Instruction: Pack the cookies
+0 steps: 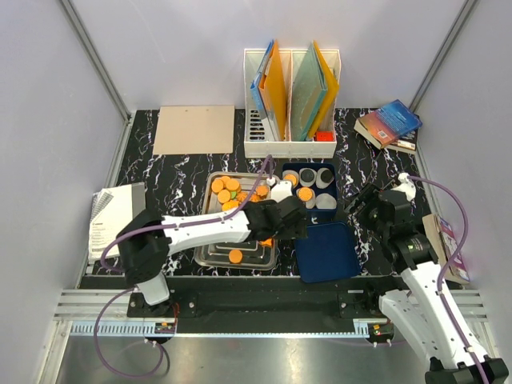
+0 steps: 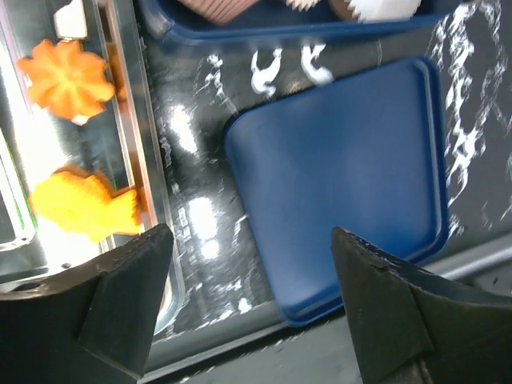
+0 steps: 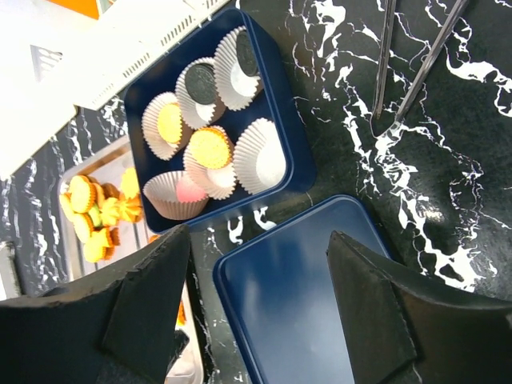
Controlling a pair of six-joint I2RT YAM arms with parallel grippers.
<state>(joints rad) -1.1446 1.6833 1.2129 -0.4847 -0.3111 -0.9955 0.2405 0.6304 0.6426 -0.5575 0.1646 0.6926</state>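
Black marbled table (image 1: 160,180), both arms at the packing area.
Left gripper (image 2: 250,240) hung spread, empty, between steel tray (image 2: 148,184) and blue lid (image 2: 344,176); right gripper (image 3: 258,240) likewise apart. The right wrist and top external views showed cookies (image 3: 210,146) cupped inside the blue box (image 3: 282,112).

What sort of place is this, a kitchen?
Probably a robot test booth: left arm and right arm bolted at a walled-in table, with props: a file rack, books and a tray of cookies.

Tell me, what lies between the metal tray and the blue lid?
Nothing lies there: only a bare strip of the black marbled table separates the metal tray from the blue lid. The left wrist view shows this clearly.
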